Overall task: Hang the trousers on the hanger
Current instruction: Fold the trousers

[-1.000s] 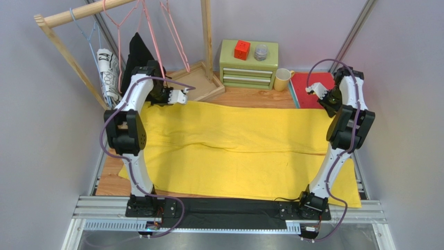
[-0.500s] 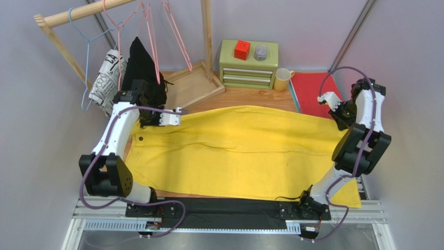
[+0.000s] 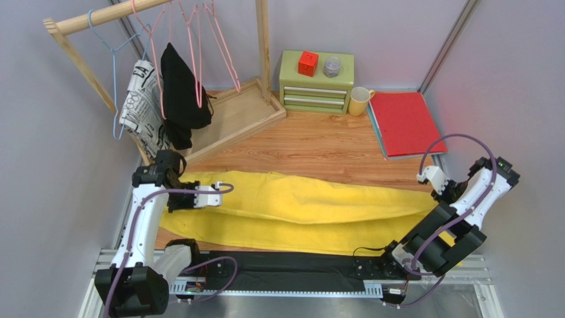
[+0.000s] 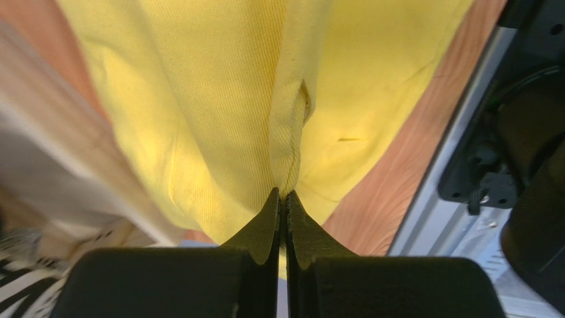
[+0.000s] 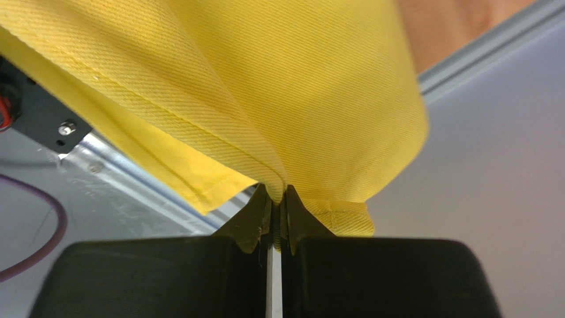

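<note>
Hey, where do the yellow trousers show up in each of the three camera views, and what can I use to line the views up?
Top external: the trousers span the near part of the table, between the left gripper and the right gripper.
Left wrist: the trousers fill the upper middle, pinched in the left gripper.
Right wrist: the trousers drape across the top, pinched in the right gripper.
Shared landmark: the metal rail at the table's near edge.
</note>
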Controlling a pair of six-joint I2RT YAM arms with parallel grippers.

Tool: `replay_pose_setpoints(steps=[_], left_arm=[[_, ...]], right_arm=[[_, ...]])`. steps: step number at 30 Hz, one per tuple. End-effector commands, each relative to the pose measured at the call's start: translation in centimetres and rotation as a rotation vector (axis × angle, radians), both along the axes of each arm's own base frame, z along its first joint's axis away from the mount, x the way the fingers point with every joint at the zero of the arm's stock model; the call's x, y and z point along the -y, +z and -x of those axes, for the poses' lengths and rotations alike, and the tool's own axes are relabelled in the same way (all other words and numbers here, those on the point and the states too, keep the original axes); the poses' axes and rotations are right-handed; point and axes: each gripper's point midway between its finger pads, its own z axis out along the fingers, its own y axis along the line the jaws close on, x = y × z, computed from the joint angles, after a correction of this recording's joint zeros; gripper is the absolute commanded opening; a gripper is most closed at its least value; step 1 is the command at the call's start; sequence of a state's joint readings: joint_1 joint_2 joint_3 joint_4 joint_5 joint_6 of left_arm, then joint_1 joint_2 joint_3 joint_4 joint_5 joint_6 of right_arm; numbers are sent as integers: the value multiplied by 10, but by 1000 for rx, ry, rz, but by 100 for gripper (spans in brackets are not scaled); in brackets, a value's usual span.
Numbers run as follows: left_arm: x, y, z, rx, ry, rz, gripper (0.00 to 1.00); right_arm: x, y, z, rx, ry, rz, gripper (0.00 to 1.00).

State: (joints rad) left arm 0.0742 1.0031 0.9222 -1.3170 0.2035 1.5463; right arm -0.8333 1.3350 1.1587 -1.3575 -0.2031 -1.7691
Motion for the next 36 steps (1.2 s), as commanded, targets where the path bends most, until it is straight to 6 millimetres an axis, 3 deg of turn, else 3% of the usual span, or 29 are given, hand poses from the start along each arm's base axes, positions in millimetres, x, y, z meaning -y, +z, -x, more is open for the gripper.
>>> replay_pose_setpoints(steps=[1,3,4,7,8,9,10,11,12,15,17,20,21,22,24,25,26,27,29,30,32,36], left_arm=[[-10,-31,50,-158,-18,-57,0],[-15,-47,54,-180,-6,-82,0],[-18,-50,45,-154,4,-101,0],[-18,-47,30,-142,37,-86,0],[-17,-46,26,-161,63,-76,0],[-17,-31,10,-117,80,-66,0],[-13,-23,9,-131,86,-41,0],[-11,-18,6,-155,95,-27,0],[-9,1,-6,-119,94,-13,0],[-5,23,-2,-141,83,13,0],[-6,28,8,-149,53,-5,0],[-15,15,21,-148,21,-63,0],[-17,-2,32,-190,20,-73,0],[-22,-11,29,-177,21,-102,0],[-26,-38,41,-232,24,-125,0],[-31,-48,37,-230,32,-150,0],[-33,-62,43,-269,37,-161,0],[-37,-69,35,-251,47,-180,0],[-36,-84,35,-314,79,-174,0],[-43,-87,27,-304,105,-205,0],[-43,-95,21,-352,148,-203,0],[-42,-104,-15,-317,245,-176,0]], right_arm=[[1,-27,41,-95,113,27,0],[0,-35,46,-106,107,28,0],[-4,-41,47,-104,106,18,0],[-5,-38,38,-71,111,16,0],[-2,-28,31,-54,98,29,0],[-1,-24,27,-49,96,22,0],[-6,-17,25,-41,93,-9,0],[3,2,14,-5,85,21,0],[4,6,12,-6,75,6,0],[8,29,12,0,63,10,0],[7,33,20,-5,59,12,0],[-1,16,38,-49,87,9,0],[-5,11,43,-59,88,14,0],[-12,-9,55,-106,83,-10,0],[-18,-26,67,-143,88,-2,0],[-20,-49,77,-185,94,1,0],[-19,-58,80,-198,98,17,0],[-8,-68,77,-197,101,73,0],[-8,-93,85,-241,107,82,0],[4,-97,78,-228,94,135,0],[8,-110,69,-244,45,126,0],[22,-106,26,-204,-83,112,0]])
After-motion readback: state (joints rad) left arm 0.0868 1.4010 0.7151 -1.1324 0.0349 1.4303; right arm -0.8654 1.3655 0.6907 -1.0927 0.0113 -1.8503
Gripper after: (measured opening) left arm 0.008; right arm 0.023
